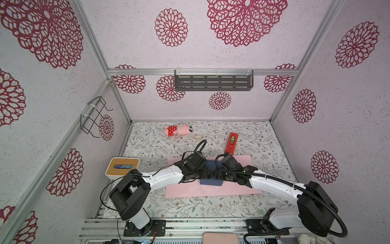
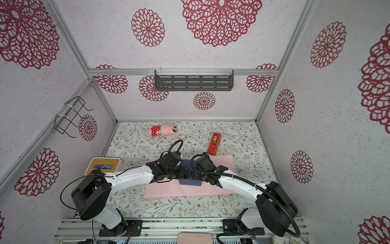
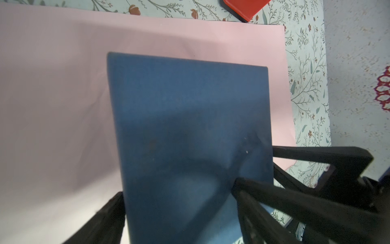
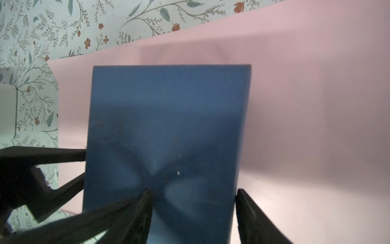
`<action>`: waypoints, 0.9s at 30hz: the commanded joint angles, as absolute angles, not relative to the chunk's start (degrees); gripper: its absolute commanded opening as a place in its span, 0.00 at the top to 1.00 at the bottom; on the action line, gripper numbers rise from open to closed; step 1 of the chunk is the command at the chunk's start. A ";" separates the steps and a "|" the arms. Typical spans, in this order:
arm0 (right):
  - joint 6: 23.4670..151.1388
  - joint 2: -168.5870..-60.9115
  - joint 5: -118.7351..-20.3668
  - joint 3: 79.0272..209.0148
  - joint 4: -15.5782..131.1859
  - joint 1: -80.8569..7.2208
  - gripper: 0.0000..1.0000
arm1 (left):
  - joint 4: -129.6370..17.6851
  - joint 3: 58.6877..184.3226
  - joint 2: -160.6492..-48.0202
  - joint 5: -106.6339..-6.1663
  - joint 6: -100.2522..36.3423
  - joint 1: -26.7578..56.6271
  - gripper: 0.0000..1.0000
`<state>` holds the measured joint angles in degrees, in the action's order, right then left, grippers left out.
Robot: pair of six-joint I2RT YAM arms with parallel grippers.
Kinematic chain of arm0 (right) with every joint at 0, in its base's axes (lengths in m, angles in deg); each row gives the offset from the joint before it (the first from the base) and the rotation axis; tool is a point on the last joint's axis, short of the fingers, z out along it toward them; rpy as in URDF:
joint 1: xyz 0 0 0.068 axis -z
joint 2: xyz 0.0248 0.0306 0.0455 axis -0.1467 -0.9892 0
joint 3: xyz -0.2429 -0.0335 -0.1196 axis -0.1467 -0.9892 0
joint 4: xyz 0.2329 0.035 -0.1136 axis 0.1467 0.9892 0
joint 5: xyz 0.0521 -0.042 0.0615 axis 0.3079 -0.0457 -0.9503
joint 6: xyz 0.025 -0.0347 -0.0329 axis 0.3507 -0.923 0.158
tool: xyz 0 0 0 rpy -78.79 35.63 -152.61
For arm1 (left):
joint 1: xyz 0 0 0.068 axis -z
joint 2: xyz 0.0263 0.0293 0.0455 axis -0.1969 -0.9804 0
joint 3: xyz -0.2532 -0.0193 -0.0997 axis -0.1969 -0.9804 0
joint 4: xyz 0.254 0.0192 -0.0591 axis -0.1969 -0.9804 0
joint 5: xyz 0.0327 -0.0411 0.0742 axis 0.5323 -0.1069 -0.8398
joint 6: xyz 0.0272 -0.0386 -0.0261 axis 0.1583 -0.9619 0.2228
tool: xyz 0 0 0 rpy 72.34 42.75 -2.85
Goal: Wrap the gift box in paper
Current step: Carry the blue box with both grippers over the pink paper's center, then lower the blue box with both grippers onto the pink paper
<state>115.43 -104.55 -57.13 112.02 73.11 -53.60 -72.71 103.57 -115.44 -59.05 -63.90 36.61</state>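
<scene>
Currently: gift box (image 3: 185, 126) sits mid-sheet on unfolded paper (image 1: 211, 191). Both left tool (image 3: 177, 188) and right tool (image 4: 194, 191) hover over its top, jaws wide, apparently clasping nothing. Step: box placement. Next: lift paper edge.

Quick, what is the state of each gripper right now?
Left gripper: open, one finger beside the gift box, one over its top.
Right gripper: open, placed the same way on the gift box.

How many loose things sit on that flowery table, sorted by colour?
Pink: 2 (paper, plush toy)
Red: 1 (tape dispenser)
Navy blue: 1 (gift box)
White: 2 (tissue box, small ring)
Total: 6
</scene>
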 commanded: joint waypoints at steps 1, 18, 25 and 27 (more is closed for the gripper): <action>113.90 -104.13 -63.99 116.69 63.12 -53.27 0.35 | -66.82 104.93 -114.49 -55.14 -64.52 38.18 0.14; 111.13 -98.14 -67.94 107.97 67.29 -44.90 0.27 | -60.90 93.77 -106.80 -52.94 -68.77 32.02 0.19; 110.39 -100.31 -69.38 107.38 65.42 -43.12 0.27 | -60.37 94.40 -110.29 -52.75 -69.20 31.97 0.27; 110.82 -101.26 -71.26 106.57 63.46 -43.06 0.27 | -59.14 94.54 -111.57 -51.89 -69.46 31.89 0.28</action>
